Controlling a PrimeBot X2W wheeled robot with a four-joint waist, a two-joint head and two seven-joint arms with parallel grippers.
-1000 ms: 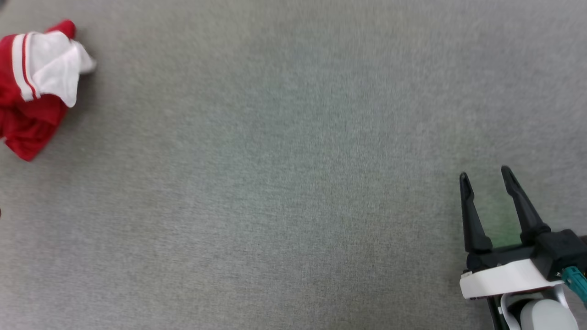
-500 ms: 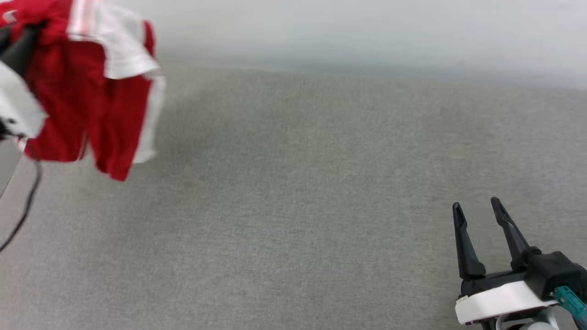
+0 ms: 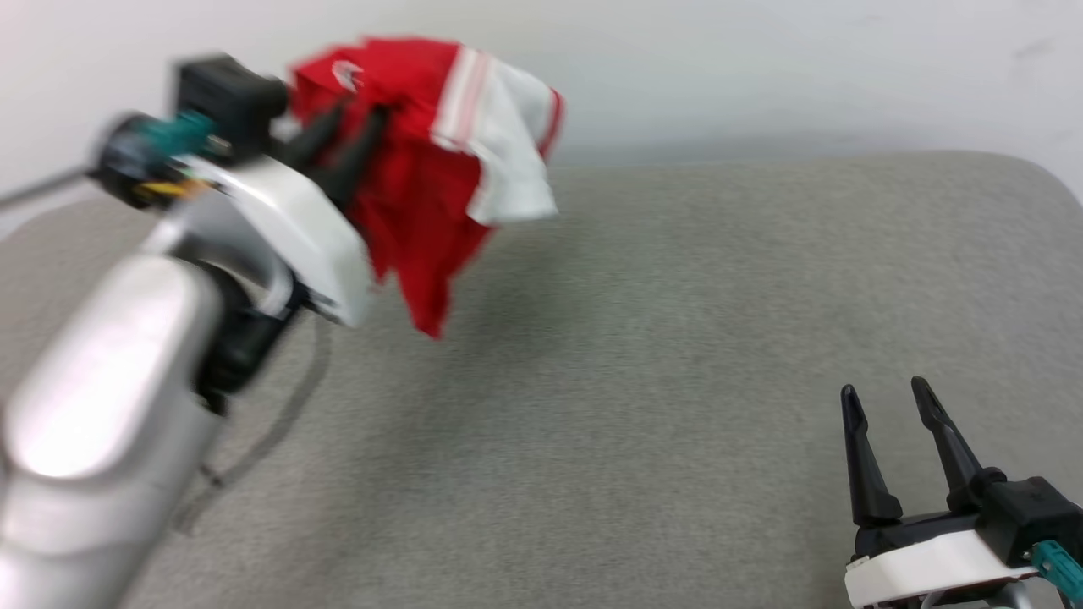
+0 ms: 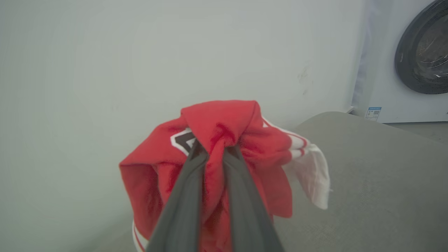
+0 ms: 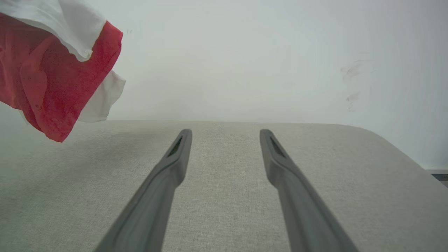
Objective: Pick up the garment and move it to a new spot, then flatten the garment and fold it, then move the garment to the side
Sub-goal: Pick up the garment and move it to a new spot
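Red garment bunched, hanging clear of bench, pinched between left fingers; right fingers spread wide, empty.

Left arm up high, left gripper, jaws pinched on the garment, right gripper low at the right, jaws wide apart, long fingers pointing forward

Grey fabric surface; white wall behind; washing machine beside.

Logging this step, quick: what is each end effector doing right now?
Left end effector: shut on the garment, held clear of the grey surface.
Right end effector: open, holding nothing.
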